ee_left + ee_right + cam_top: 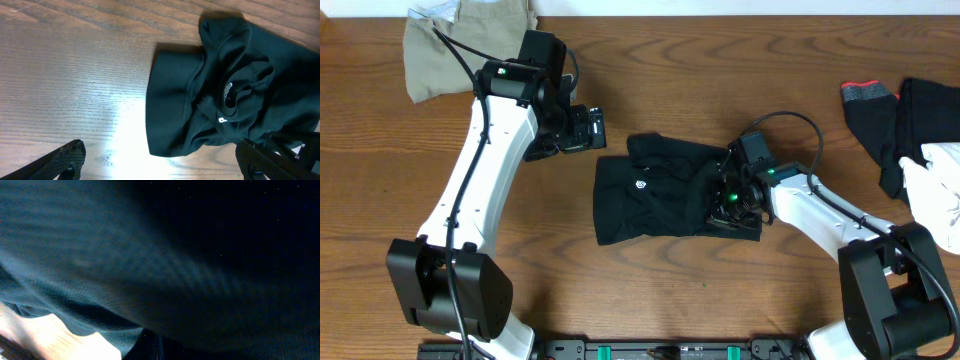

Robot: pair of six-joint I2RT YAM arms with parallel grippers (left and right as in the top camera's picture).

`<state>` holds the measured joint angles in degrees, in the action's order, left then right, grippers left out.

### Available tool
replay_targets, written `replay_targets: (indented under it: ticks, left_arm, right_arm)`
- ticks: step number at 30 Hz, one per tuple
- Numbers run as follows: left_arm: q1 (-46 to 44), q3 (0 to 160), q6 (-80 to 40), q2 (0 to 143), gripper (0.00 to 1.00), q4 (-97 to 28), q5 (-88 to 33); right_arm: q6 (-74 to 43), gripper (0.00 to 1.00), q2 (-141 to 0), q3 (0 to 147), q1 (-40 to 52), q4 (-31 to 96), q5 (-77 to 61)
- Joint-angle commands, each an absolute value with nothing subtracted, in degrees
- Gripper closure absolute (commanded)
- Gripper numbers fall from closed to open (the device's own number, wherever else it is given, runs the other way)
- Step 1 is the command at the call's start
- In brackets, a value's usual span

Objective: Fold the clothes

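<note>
Pinching black garment (645, 200) at right edge: right gripper (723, 197), closed on fabric. Garment lies crumpled mid-table (720, 300). Left gripper (597, 128) spread wide, empty, just far-left of garment. Khaki garment (435, 50) far left; pile (920, 130) right.
</note>
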<state>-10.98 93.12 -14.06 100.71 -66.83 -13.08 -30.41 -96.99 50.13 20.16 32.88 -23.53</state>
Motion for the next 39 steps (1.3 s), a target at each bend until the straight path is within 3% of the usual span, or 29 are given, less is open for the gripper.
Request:
replay_targets:
  ticks: [1, 10, 19, 34, 39]
  left_arm:
    - [-10.94, 92.99, -13.54, 100.36, 0.02, -66.96, -12.38]
    - [-10.94, 92.99, -13.54, 100.36, 0.02, -66.96, -12.38]
    - [-10.94, 92.99, -13.54, 100.36, 0.02, -66.96, -12.36]
    - [-10.96, 92.99, -13.54, 100.36, 0.02, -66.98, -12.38]
    - [-10.96, 92.99, -13.54, 100.36, 0.02, -66.96, -12.38]
  right_arm:
    - [-32.56, 0.99, -97.17, 49.12, 20.53, 33.63, -22.24]
    - [-30.52, 0.97, -90.48, 54.96, 20.21, 39.64, -18.48]
    - [-30.13, 0.85, -87.85, 55.57, 15.07, 29.80, -19.53]
    - [-29.10, 0.90, -103.66, 55.42, 15.35, 15.59, -17.74]
    - [-29.12, 0.94, -102.43, 55.46, 15.07, 15.64, -17.80]
